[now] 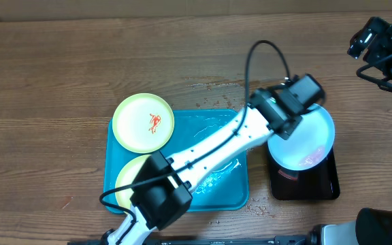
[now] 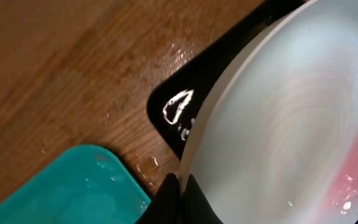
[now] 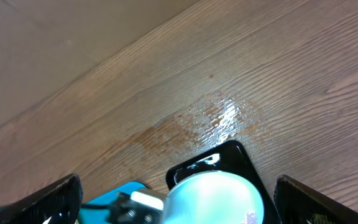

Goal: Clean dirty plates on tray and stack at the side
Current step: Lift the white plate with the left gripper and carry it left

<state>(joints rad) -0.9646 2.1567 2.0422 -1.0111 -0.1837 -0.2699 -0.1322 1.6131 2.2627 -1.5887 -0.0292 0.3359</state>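
Fingers (image 2: 171,203) of the left gripper (image 1: 280,131) clench the rim of the pale blue-white plate (image 1: 309,139) over the black tray (image 1: 312,189). Only their dark tips show, and I cannot tell if the plate touches it. The right gripper (image 3: 179,200) is spread wide, with its fingers cut off. On the turquoise tray (image 1: 182,201) one yellow plate (image 1: 143,122) shows red sauce; the second yellow plate (image 1: 122,182) is half hidden by the left arm (image 1: 209,146).

We log the turquoise tray (image 1: 229,194) with pale glossy streaks. First yellow plate (image 1: 143,122): pale, with a red-orange squiggle at its centre. Second yellow plate (image 1: 126,180): same pale tint. Blue-white plate (image 1: 313,136): pink-red blotch near one edge. Black tray (image 1: 322,188): glossy. Table (image 1: 53,82): brown wood grain with reddish speckles.
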